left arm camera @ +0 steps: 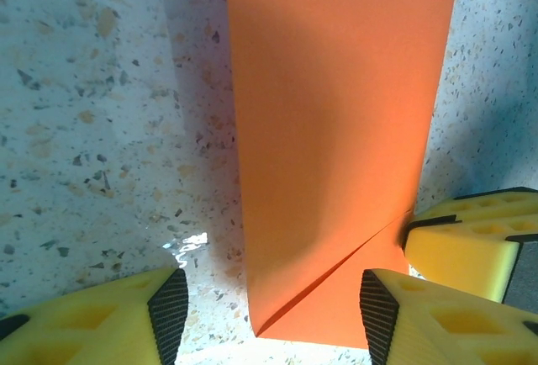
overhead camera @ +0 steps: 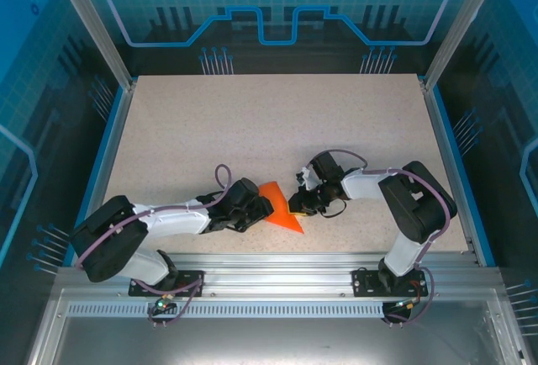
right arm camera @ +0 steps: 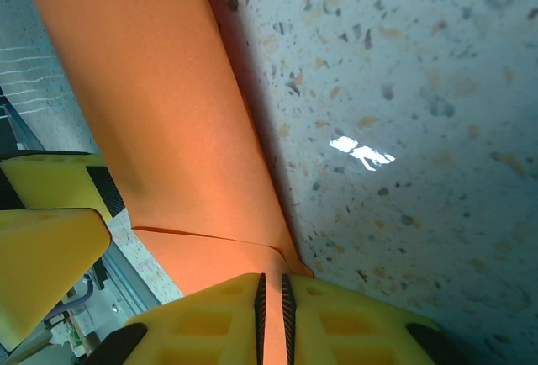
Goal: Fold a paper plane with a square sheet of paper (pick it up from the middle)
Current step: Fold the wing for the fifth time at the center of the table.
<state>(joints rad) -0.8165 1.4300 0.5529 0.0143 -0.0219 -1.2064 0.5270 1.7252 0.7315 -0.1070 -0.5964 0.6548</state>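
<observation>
We see the bright orange folded paper sheet (overhead camera: 280, 211) on the speckled table (overhead camera: 252, 121), lower centre of the top view. Our right gripper (right arm camera: 271, 302) pinches its edge; our left gripper (left arm camera: 265, 314) stands wide at its end.

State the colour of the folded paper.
The folded paper is plain bright orange; the left wrist view shows it best.

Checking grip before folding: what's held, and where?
The right gripper pinches the orange paper at one edge; the left gripper, fingers open, straddles it, holding nothing.
</observation>
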